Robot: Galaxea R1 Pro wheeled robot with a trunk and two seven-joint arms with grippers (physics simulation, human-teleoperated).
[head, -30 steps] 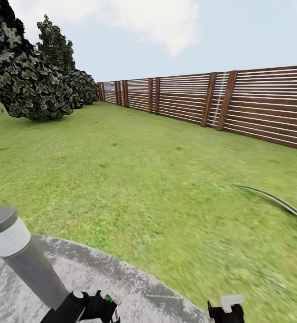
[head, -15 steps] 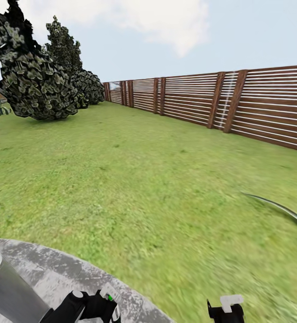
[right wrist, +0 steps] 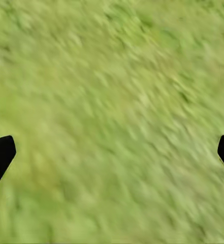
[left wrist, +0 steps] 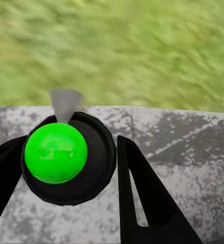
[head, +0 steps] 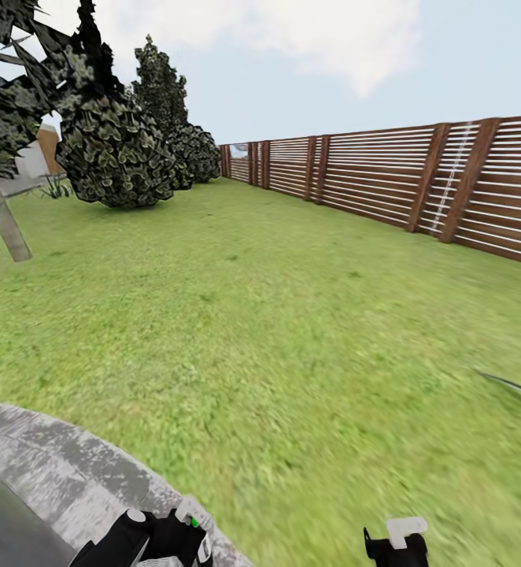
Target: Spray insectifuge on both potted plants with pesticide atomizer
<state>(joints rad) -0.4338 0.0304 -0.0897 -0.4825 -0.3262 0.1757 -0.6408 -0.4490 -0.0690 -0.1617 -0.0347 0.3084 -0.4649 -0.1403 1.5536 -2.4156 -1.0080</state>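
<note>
The pesticide atomizer [left wrist: 56,152] sits pinched in the left tool [left wrist: 66,168] at 7 o'clock; the right tool [right wrist: 112,152] is spread. The view has swung left, the bollard [head: 1,528] slides out; potted plants still unfound.

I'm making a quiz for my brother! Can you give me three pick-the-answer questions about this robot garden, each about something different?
1. Where does the wooden fence run?
A. the lawn's right side
B. the lawn's left side
C. across the patio

2. What colour is the dome on the pesticide atomizer in the left pincer?
A. red
B. green
C. blue

3. The right pincer is:
A. open
B. shut on a bottle
C. shut on a leaf

Answers:
1 A, it borders the lawn at right.
2 B, it is bright green.
3 A, fingertips far apart over grass.
</note>
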